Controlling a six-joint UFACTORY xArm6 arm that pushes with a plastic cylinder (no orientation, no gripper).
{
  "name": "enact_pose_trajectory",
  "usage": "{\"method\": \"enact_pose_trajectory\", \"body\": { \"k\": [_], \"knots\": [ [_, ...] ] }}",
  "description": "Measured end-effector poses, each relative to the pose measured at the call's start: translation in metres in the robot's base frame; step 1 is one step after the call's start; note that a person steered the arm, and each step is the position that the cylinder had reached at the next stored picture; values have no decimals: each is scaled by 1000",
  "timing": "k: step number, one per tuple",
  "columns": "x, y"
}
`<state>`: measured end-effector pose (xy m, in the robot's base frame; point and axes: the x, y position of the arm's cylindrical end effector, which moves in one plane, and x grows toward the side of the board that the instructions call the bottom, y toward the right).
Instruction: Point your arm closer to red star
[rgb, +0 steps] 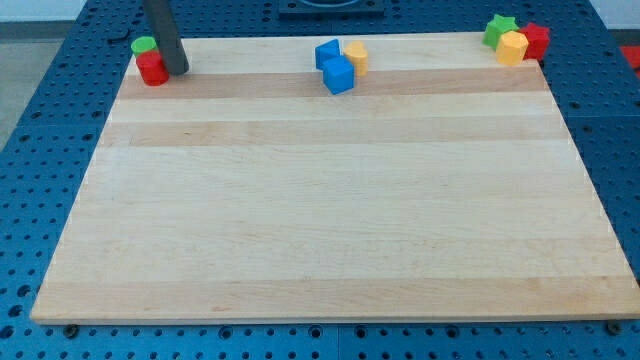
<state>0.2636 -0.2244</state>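
Note:
A red block (152, 69), seemingly cylindrical, sits at the board's top left corner. A green block (144, 45) touches it on the top side. My tip (179, 72) rests on the board just right of this red block, almost touching it. The dark rod rises from there out of the view's top. A second red block (537, 41), whose shape I cannot make out, sits at the top right corner.
A green star (499, 29) and a yellow block (513, 47) sit beside the right red block. Two blue blocks (339, 76) (327, 53) and a yellow block (357, 57) cluster at the top middle. The wooden board (330, 220) lies on a blue perforated table.

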Motion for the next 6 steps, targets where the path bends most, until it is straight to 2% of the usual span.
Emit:
{"method": "enact_pose_trajectory", "body": {
  "k": [1,2,4,6],
  "knots": [
    [17,0],
    [52,12],
    [84,39],
    [100,118]
  ]
}}
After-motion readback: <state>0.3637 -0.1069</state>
